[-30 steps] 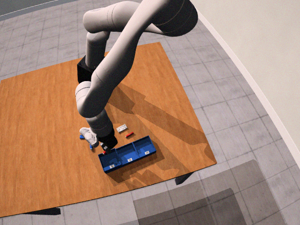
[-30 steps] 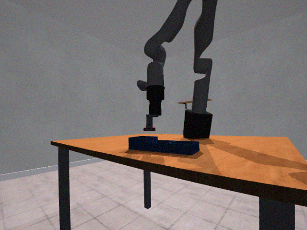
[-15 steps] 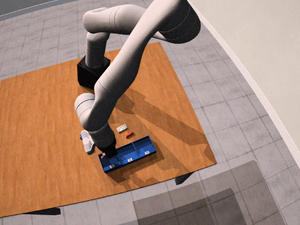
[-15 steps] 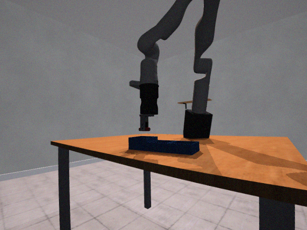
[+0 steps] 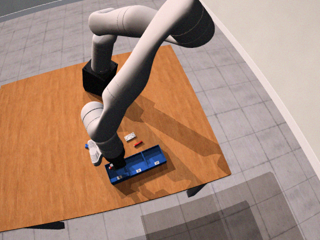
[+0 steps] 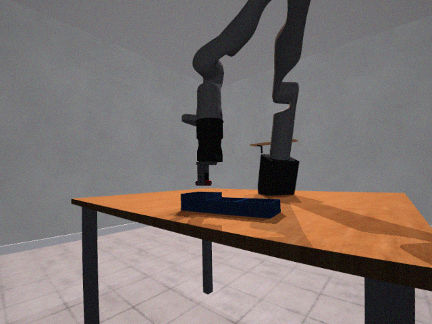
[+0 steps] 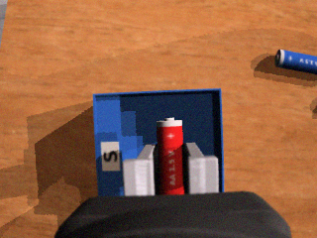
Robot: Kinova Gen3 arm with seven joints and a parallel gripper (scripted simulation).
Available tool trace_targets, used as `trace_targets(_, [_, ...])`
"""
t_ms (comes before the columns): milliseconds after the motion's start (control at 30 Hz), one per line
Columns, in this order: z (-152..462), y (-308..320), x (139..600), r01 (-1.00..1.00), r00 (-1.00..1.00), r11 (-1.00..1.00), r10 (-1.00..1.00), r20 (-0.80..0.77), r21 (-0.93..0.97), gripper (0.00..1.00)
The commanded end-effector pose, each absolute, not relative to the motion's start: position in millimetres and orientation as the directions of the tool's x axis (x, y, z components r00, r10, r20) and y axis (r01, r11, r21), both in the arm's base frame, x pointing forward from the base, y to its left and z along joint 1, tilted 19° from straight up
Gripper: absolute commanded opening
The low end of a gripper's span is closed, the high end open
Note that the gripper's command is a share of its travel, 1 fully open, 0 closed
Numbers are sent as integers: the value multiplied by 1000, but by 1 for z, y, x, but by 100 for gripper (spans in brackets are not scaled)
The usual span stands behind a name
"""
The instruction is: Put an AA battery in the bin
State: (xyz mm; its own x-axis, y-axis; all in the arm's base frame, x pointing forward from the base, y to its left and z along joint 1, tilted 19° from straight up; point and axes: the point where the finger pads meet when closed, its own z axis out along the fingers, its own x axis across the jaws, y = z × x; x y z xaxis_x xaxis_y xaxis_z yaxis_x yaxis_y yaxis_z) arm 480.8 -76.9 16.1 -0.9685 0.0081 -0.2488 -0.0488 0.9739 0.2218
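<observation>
My gripper (image 7: 170, 162) (image 5: 111, 167) (image 6: 203, 181) is shut on a red AA battery (image 7: 170, 164) (image 6: 208, 182), held level. It hangs a short way above the blue bin marked S (image 7: 198, 111) (image 5: 124, 173) (image 6: 197, 202), the left-end bin of a blue row. In the wrist view the battery lies over this bin's open inside, and the S label (image 7: 111, 156) shows on the left. A blue AA battery (image 7: 297, 60) lies on the table beyond the bin. Another small red battery (image 5: 138, 143) lies on the table behind the row.
Two more blue bins (image 5: 148, 155) (image 6: 251, 206) adjoin the S bin. A small white block (image 5: 130, 136) lies near the red battery. A small blue thing (image 5: 86, 145) lies left of the arm. The arm's black base (image 5: 96, 78) (image 6: 278, 174) stands further back.
</observation>
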Motion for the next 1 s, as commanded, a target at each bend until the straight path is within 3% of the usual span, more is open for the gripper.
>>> trace_targets(0, [17,-78,481,-48,-968,974,9,-250,222,31])
trace_targets(967, [-28,-67,493,-48,-968,974,9,-250,222,31])
